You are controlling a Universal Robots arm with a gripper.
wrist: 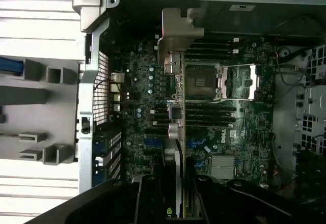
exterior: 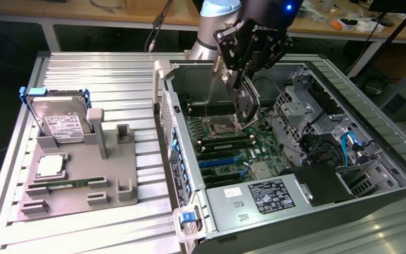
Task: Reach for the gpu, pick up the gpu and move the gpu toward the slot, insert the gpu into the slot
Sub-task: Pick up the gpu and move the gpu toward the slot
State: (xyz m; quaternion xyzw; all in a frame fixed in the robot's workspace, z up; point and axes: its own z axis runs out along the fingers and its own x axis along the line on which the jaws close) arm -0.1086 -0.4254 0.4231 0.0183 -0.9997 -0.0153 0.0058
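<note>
Exterior view, nearest first. At the front of the open case (exterior: 162,100) sits the power supply (exterior: 266,193), label up. Just beyond it on the board lie the blue slots (exterior: 221,160), with their long axis running roughly 9 to 3 o'clock. We cannot tell which of them is meant for the card. Next back is the processor socket (exterior: 224,124).

Over that socket region hangs the gpu (exterior: 246,103), dark and thin. We read its visible length as running 12 to 6 o'clock, leaning slightly toward 5. It is not seated in any slot, and we judge it clear of the board, though the gap itself is hard to read.

In the wrist view the fingers (wrist: 151,203) are clamped on the card, one on each face. The card is seen edge-on, with its silver bracket (wrist: 178,28) at the end away from them.

Key relation: from the card's lower end the blue slots lie at about 7 o'clock, nearer the camera and close by, but not under the card. The card's seen length also crosses the slots' line rather than lying along it. We cannot tell from these views how its connector edge is turned.

Farther off, at 9 o'clock from the case, a hard drive (exterior: 58,119) stands in a grey fixture on the slatted bench (exterior: 104,69), well apart from the fingers.
</note>
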